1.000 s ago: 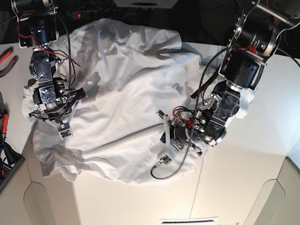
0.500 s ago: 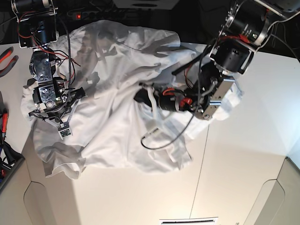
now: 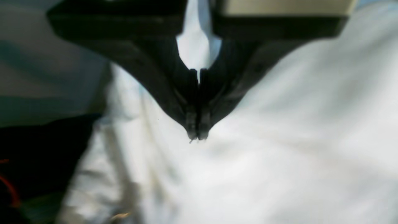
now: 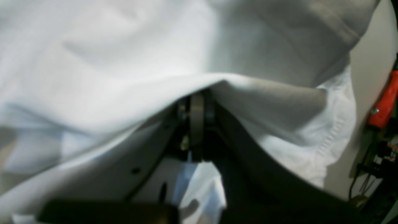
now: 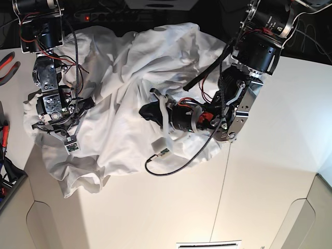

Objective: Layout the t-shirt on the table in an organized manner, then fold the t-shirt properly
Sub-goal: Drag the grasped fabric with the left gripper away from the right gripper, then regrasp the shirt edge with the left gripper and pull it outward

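The white t-shirt [image 5: 116, 127] lies bunched on the table [image 5: 270, 171], heaped toward the far left with a fold drawn over its middle. My left gripper [image 5: 148, 111] points left over that fold. In the left wrist view its jaws [image 3: 196, 135] are pressed together with t-shirt [image 3: 279, 140] cloth beyond them. My right gripper [image 5: 54, 129] sits on the shirt's left edge. In the right wrist view its tips [image 4: 196, 104] are shut and tucked under a fold of the t-shirt [image 4: 108, 62].
Red-handled pliers [image 5: 8, 65] lie at the table's left edge, with a red tool handle [image 4: 384, 105] beside the shirt's hem. A dark bin [image 5: 8, 179] sits low on the left. A thin seam [image 5: 223, 181] crosses the table. A loose cable [image 5: 171, 168] hangs from the left arm.
My left arm swung left and back, dragging the shirt's near right part over the middle and baring table there. The right arm has not moved.
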